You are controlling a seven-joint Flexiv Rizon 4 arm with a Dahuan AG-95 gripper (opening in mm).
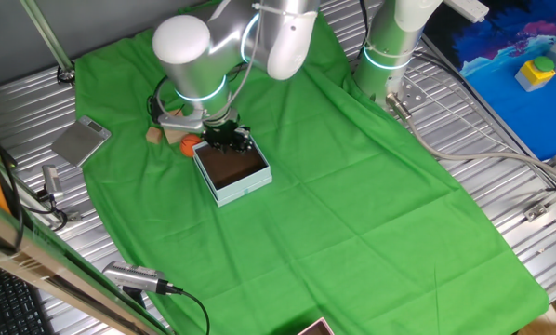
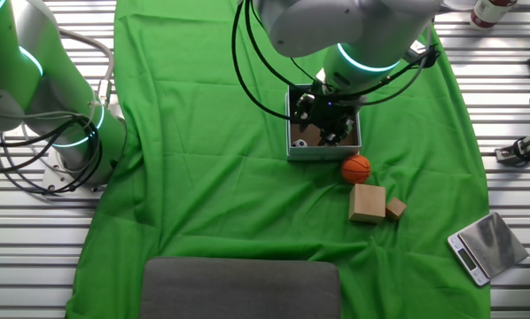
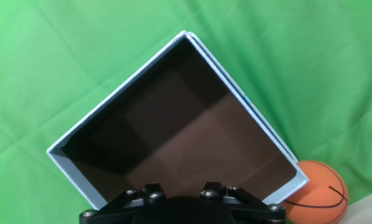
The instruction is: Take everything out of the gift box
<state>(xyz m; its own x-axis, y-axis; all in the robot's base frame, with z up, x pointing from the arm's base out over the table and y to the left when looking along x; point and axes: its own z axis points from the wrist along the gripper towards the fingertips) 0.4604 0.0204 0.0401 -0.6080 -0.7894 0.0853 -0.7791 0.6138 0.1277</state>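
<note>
The gift box (image 1: 233,173) has pale blue walls and a dark brown inside (image 3: 173,130). It lies on the green cloth. My gripper (image 2: 327,122) reaches down into the box (image 2: 293,124) near one wall. Its fingers are partly open. A small white-and-black thing, likely the soccer ball (image 2: 298,142), sits in a box corner. The orange basketball (image 2: 356,168) rests on the cloth just outside the box, and is also seen in the hand view (image 3: 316,193). The tan wooden block (image 2: 367,202) lies beyond the basketball.
A smaller wooden piece (image 2: 395,209) lies beside the block. A silver scale (image 2: 487,246) sits partly on the cloth. A flat grey plate (image 2: 238,288) lies at the cloth's edge. A second arm's base (image 1: 390,56) stands at the back.
</note>
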